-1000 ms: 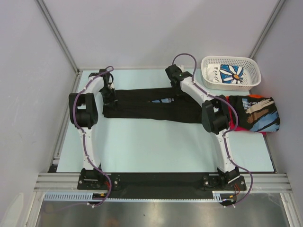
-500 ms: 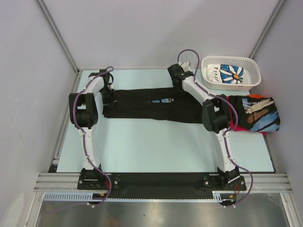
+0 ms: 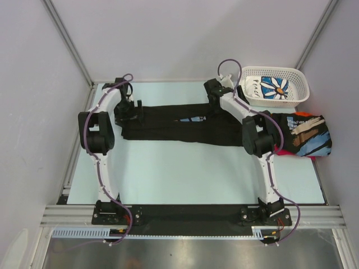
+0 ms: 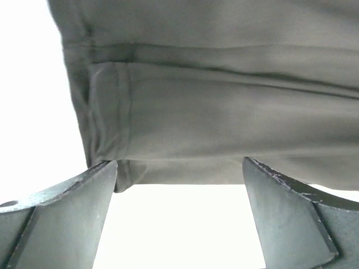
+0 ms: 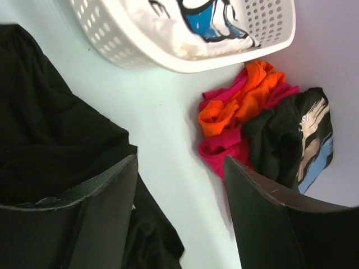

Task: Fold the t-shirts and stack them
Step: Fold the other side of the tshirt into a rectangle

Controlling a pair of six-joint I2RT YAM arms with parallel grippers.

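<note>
A black t-shirt (image 3: 185,124) lies folded into a long strip across the table's far half. My left gripper (image 3: 128,107) is at its left end, open, and nothing sits between its fingers (image 4: 67,207). In the left wrist view the shirt's hem (image 4: 213,112) lies just beyond the gripper (image 4: 179,168). My right gripper (image 3: 216,101) stands open over the strip's right end. In the right wrist view the black cloth (image 5: 50,140) is beside the left finger of that gripper (image 5: 180,162), with bare table in the gap. A black printed t-shirt (image 3: 303,133) lies on a red one (image 5: 224,147) at the right.
A white lattice basket (image 3: 303,85) at the back right holds a white t-shirt with a blue daisy print (image 3: 273,87). In the right wrist view the basket (image 5: 129,45) is close ahead. Grey walls enclose the table (image 3: 185,168) on three sides.
Both grippers have gone from shut to open, letting go of the black shirt's ends. The right gripper has shifted a little toward the basket and the left a little upward.
</note>
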